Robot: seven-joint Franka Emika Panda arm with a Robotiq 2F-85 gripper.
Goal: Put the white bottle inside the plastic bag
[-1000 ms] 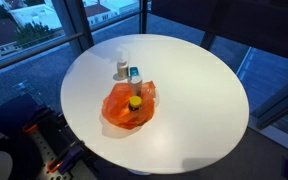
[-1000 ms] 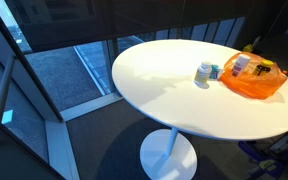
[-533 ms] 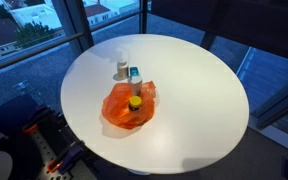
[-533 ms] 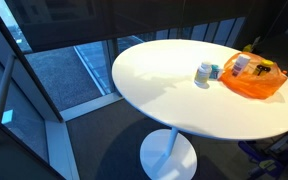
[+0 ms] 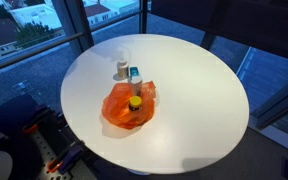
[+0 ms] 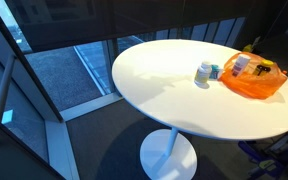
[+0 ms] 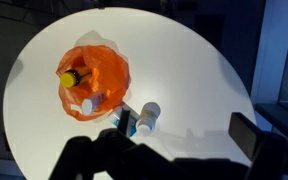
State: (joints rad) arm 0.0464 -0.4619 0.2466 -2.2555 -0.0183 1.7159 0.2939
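The white bottle (image 5: 122, 69) stands on the round white table (image 5: 194, 90) just beyond the orange plastic bag (image 5: 129, 105); both show in the other exterior view too, bottle (image 6: 203, 73) and bag (image 6: 254, 80). In the wrist view the bottle (image 7: 148, 117) sits beside the bag (image 7: 92, 78), which holds a yellow-capped item (image 7: 69, 77) and other small things. My gripper (image 7: 182, 135) hangs high above the table, open and empty, with the bottle below and slightly left of it. The gripper is not visible in either exterior view.
A small bottle with blue on it (image 5: 135, 73) lies between the white bottle and the bag, also in the wrist view (image 7: 127, 120). The table stands on one pedestal (image 6: 169, 150) beside tall windows. Dark robot hardware (image 5: 44, 140) sits by the table's edge.
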